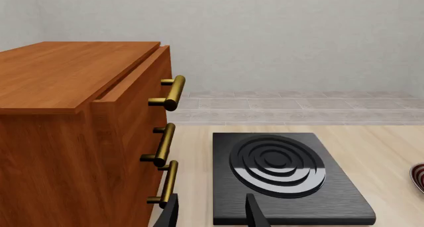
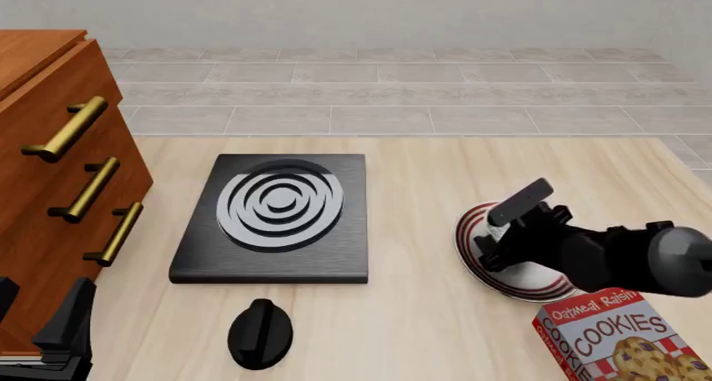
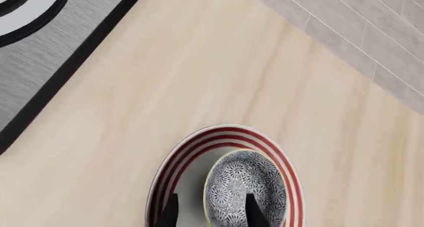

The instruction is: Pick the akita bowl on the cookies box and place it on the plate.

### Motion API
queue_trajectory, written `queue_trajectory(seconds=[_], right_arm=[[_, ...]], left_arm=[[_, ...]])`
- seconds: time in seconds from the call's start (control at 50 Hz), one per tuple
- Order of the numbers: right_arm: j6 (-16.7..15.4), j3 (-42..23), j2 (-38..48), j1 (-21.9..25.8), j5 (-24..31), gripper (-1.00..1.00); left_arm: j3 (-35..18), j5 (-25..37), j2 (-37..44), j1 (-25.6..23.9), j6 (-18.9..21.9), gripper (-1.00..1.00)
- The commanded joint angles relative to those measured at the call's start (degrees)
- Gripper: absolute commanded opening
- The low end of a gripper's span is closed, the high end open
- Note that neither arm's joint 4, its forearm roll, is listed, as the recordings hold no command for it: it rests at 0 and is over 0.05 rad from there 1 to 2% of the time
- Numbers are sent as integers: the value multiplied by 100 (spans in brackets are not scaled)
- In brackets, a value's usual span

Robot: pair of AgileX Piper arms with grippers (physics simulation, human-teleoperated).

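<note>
Now akita bowl (image 3: 243, 189) sits upright inside plate (image 3: 174, 180); right gripper (image 3: 209, 212) fingers straddle its rim, grip unclear.

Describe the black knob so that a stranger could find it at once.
Start at the black slab with grey-white rings, on the left part of the table. Just in front of its near edge, toward the arms, lies the black knob. It is small, dark all over, with a raised ridge across its top.

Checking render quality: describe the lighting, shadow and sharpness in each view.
Left wrist view: a glossy sheen lies across the black slab, and edges are crisp. Front view: flat, even light with only faint shadows; the cookies box lettering is sharp. Right wrist view: the akita bowl speckling is clear, without blur.
</note>
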Motion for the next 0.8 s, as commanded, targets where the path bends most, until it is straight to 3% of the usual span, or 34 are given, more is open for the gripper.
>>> queue_trajectory(seconds=[0.02,0.5,0.8], right_arm=[[70,209,-492,44,58,100],[344,944,-2359,633,358,100],[638,1487,-3214,1101,225,100]], left_arm=[[0,0,0,0,0,100],[0,0,0,0,0,100],[0,0,0,0,0,100]])
